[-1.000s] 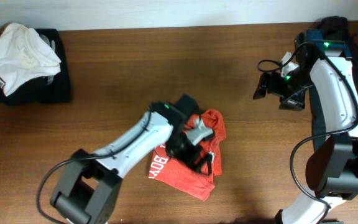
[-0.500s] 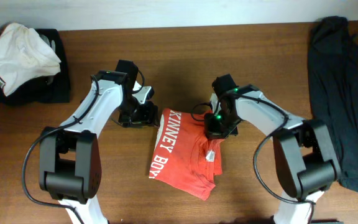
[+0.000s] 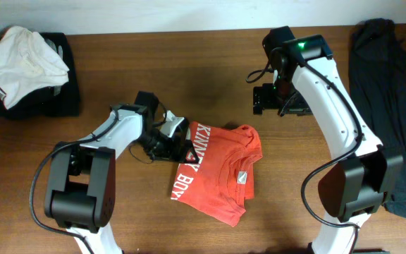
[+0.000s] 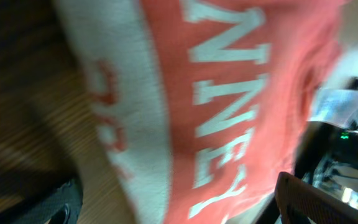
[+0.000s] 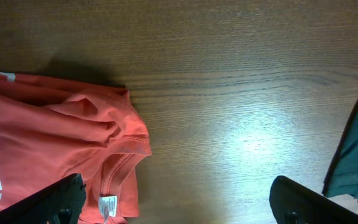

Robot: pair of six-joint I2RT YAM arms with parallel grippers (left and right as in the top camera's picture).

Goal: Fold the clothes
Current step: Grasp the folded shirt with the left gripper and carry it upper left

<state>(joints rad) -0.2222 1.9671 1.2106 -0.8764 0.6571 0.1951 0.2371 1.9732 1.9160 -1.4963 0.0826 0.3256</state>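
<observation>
Currently the T-shirt (image 3: 220,169) lies mid-table, bunched into a rough, crumpled block, with white lettering along its left edge and the neck tag (image 3: 242,178) facing up. The left gripper (image 3: 180,144) sits at the shirt's upper left edge. In its wrist view the fingers (image 4: 319,199) stand wide apart with lettered cloth filling the space between them, and nothing looks pinched. The right gripper (image 3: 277,102) hovers over the bare table (image 3: 210,63) beyond the shirt's upper right corner, fingers spread wide and holding nothing. Handling estimate: light, limp cotton that will sag and bunch. It is not fragile and will drag a little on the wood. The best hold is probably a pinch on a hem or sleeve edge, with both corners lifted evenly. Unclear: sleeves and lower hem cannot be located among the folds. The left wrist view is blurred and too close to show whether the fingertips touch cloth. The lettering is only partly readable.
</observation>
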